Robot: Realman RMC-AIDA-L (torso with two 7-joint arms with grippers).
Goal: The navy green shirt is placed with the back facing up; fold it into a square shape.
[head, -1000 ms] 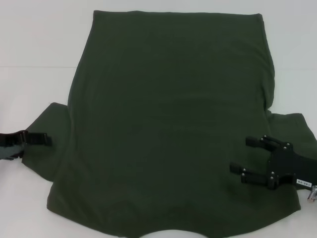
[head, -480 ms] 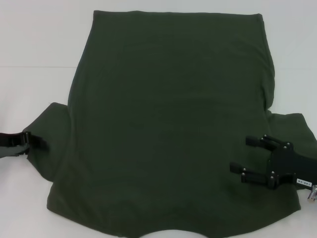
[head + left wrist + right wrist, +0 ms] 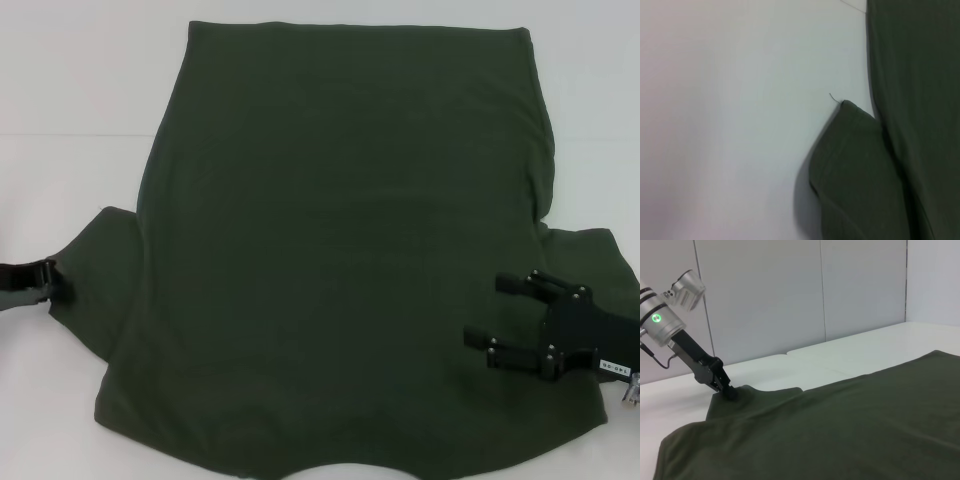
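Lying flat and back-up on the white surface (image 3: 70, 90), the dark green shirt (image 3: 340, 250) fills most of the head view, its hem running straight along the far side and its collar end nearest the robot, cut off by the lower frame edge. Both short sleeves stick out sideways from the body.

Left hand (image 3: 48, 280) sits at the outer tip of the left sleeve, low against the surface. From the right wrist view the same left hand (image 3: 729, 391) comes down at a slant, its dark fingers drawn narrow with their tips meeting the sleeve edge; whether cloth is actually pinched between them I cannot tell. Outward of this hand there is only bare white surface, and the left wrist view shows that open stretch beside the sleeve, with the shirt (image 3: 900, 150) lying on the hand's inner side and a loose thread sticking up from the sleeve corner.

Right hand (image 3: 498, 315) hovers over the right sleeve where it joins the body, fingers spread wide and pointing inward across the shirt, holding nothing. The shirt's body stretches away from its fingertips toward the left hand; the sleeve cloth lies under and behind its palm. Beyond the right sleeve's outer edge a narrow band of surface shows before the frame ends. In the right wrist view the shirt (image 3: 840, 430) spreads across the foreground.
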